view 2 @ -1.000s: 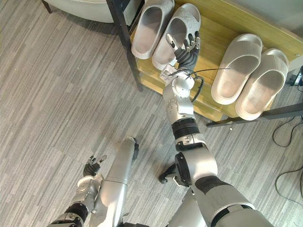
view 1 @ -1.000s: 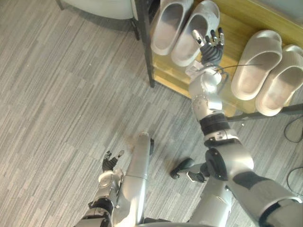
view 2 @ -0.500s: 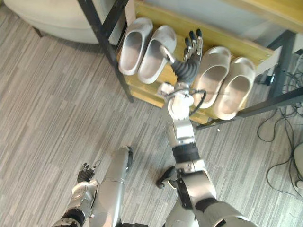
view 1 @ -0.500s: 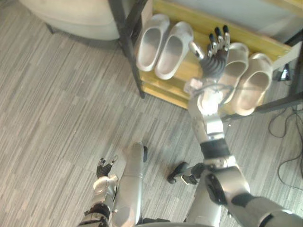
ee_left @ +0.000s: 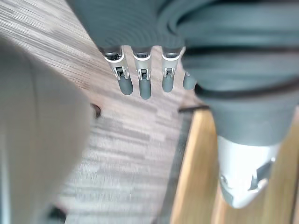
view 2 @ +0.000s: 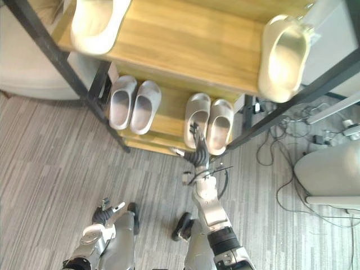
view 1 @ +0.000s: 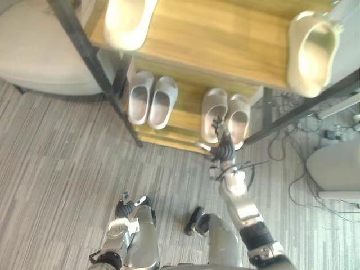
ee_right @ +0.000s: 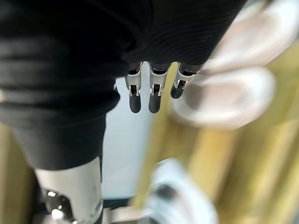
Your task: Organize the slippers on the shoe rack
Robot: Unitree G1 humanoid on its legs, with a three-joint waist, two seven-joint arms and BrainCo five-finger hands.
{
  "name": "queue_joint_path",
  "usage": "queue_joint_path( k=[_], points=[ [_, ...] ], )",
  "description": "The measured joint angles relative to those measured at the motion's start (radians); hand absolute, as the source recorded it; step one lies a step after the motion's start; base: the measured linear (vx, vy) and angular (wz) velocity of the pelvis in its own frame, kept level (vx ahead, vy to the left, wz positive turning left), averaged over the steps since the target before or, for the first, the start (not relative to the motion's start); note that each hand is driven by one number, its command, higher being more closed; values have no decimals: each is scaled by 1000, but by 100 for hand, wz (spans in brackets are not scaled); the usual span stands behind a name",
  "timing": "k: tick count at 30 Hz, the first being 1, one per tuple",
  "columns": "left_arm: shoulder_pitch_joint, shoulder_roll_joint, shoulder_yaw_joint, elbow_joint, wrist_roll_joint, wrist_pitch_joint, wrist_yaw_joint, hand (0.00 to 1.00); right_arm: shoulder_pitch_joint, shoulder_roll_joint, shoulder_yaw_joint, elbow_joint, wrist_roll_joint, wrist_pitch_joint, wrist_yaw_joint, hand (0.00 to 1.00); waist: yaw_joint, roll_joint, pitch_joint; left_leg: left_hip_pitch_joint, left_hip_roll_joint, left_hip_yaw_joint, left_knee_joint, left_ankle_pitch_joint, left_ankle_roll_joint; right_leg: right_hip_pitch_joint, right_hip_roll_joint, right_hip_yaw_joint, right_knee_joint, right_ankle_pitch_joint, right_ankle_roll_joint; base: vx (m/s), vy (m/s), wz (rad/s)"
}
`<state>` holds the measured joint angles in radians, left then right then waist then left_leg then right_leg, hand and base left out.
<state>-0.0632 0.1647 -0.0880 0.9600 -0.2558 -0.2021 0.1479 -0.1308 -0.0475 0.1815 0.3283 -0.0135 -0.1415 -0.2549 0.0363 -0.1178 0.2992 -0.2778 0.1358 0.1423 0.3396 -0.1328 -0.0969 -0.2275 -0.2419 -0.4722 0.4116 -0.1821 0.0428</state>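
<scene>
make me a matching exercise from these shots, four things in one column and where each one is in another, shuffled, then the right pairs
1 grey slippers
2 beige slippers
3 right hand
4 left hand

a low over the floor
b lower shelf, left part
c raised at that shelf's front edge, fingers straight
d lower shelf, right part

Pairs: 1-b, 2-d, 3-c, 4-a

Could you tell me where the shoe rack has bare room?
The top shelf is bare between its left slipper and right slipper. The lower shelf is bare between its two pairs: left pair, right pair with the right hand before it.
</scene>
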Motion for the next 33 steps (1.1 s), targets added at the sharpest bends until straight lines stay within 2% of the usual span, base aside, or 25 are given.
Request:
queue_joint_path(
  k=[3,7,10,14,17,22,25,30,33],
  points=[
    [45,-21,-44,-32,0,3,-6,0,71,-9,-34,135,-70,32,22,0,-13,22,-45,73,-14,14,-100,35,1,61,19,-1,-98,42,13,103,20,-6],
    [85,-31,-80,-95,22,3,-19,0,131,-16,-105,343,-141,60,47,0,-20,69,-101,157,-25,14,-231,88,-3,141,49,-16,-220,95,25,82,-19,4],
    [98,-31,-89,-113,51,4,-18,0,147,-15,-142,464,-145,72,49,0,-24,90,-120,212,-26,13,-298,118,-10,197,71,-24,-293,126,25,32,-21,0],
    [117,-30,-116,-196,88,6,-17,0,178,-13,-162,523,-144,74,55,0,-25,99,-140,246,-27,8,-340,140,-11,238,89,-34,-350,152,25,-11,-11,5],
    [142,-28,-170,-325,135,7,-16,0,179,-14,-183,562,-142,73,56,0,-27,104,-150,251,-29,2,-350,150,-7,251,95,-37,-373,169,23,-44,4,6],
    [192,-24,-229,-661,216,0,-16,0,190,-10,-201,593,-142,73,55,0,-26,120,-174,286,-41,-16,-393,172,3,294,104,-47,-422,191,25,-39,9,8],
    [190,-24,-265,-795,247,-9,-15,0,211,-11,-213,593,-142,73,56,0,-26,135,-204,298,-43,-18,-410,175,7,301,110,-49,-444,198,32,-22,3,1],
    [98,-23,-331,-912,311,-22,-7,0,219,-10,-207,600,-142,73,59,0,-27,136,-217,329,-44,-19,-429,181,6,334,122,-49,-472,210,26,-1,-1,-1],
    [0,-20,-342,-951,372,-33,29,0,219,-15,-196,600,-142,73,61,0,-31,131,-239,333,-42,-16,-438,182,5,334,128,-44,-482,212,23,26,-5,-5]
  ],
)
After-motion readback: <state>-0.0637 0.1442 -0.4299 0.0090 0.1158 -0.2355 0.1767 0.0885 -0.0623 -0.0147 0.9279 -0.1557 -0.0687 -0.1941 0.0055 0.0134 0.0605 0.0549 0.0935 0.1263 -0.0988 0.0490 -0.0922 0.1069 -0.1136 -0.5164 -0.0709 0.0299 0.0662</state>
